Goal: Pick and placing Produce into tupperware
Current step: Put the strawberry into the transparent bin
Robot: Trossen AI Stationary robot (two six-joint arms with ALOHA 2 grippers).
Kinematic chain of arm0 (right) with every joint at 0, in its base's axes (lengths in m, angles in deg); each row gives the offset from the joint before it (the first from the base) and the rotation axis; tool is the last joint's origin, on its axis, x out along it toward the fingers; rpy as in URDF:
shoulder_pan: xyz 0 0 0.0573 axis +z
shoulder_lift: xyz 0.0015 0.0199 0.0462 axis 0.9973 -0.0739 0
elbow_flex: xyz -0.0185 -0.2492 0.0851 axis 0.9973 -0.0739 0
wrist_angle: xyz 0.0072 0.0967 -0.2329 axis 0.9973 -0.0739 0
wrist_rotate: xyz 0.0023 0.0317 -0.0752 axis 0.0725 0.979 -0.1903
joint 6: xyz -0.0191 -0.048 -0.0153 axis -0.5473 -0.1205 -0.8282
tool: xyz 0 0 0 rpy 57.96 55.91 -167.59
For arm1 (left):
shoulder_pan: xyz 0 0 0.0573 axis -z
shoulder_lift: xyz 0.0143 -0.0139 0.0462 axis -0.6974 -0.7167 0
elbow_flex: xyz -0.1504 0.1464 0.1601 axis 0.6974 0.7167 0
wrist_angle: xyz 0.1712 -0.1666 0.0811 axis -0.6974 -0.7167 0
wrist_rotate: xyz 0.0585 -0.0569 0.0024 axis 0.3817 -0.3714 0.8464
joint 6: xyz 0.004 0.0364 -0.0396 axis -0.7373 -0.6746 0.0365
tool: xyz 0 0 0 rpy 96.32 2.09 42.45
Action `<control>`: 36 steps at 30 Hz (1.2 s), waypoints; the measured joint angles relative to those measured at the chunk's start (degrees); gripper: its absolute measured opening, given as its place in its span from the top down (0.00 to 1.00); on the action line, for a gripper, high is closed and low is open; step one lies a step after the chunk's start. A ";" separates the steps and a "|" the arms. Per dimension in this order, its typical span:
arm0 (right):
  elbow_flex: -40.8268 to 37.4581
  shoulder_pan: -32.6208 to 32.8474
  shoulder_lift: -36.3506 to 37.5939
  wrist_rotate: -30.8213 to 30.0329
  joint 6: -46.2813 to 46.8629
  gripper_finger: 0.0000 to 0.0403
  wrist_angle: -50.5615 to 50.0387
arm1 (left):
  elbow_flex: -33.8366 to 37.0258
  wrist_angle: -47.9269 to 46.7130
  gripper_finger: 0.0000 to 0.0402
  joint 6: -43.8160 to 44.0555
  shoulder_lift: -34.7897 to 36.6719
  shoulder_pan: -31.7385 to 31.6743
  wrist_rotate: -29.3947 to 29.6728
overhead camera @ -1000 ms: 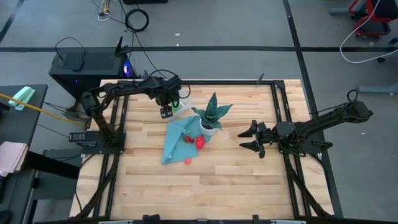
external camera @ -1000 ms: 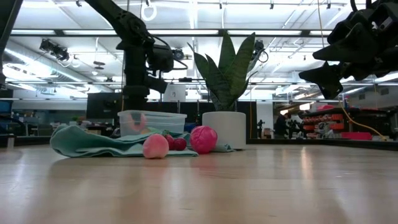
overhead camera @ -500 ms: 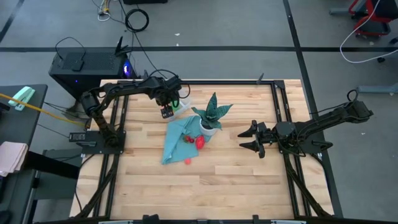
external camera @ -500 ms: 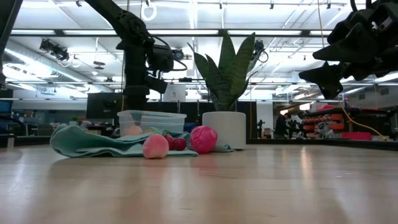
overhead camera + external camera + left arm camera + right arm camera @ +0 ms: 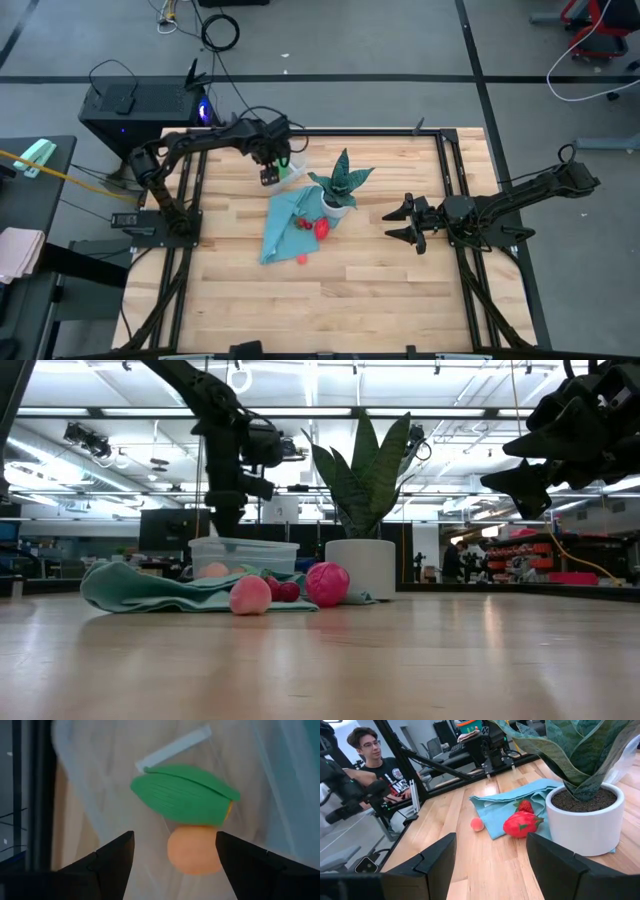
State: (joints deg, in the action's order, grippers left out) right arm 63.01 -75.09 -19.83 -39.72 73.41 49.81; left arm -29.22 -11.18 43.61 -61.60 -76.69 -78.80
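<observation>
From above, the tupperware is largely hidden under the left gripper; its contents there perhaps too small to tell.

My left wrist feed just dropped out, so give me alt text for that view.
The left gripper hangs open above the clear plastic tupperware, fingers empty. Inside it lie a green ribbed toy vegetable and a round orange toy fruit, touching each other. Light wooden tabletop shows beside the container.
</observation>
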 joint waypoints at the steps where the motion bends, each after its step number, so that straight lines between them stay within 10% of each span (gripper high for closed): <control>1: 0.00 0.01 -0.02 0.00 0.00 0.39 0.00 | -1.06 -0.98 0.28 0.25 0.00 0.00 -0.01; 6: 0.00 0.00 -0.01 0.00 0.00 0.39 0.00 | -6.19 -4.83 0.28 1.98 0.25 0.00 -2.83; 17: 0.00 0.02 -0.01 0.00 0.88 0.39 -0.75 | -7.88 8.26 0.28 2.08 14.36 -3.77 -41.27; 36: 0.00 0.02 -0.02 -0.24 1.29 0.39 -0.85 | 22.80 37.20 0.28 10.18 39.10 5.11 -33.44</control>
State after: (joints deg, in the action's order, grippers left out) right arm 63.01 -75.07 -19.85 -39.96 74.70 48.95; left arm -6.41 26.02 53.79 -22.50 -71.58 -112.25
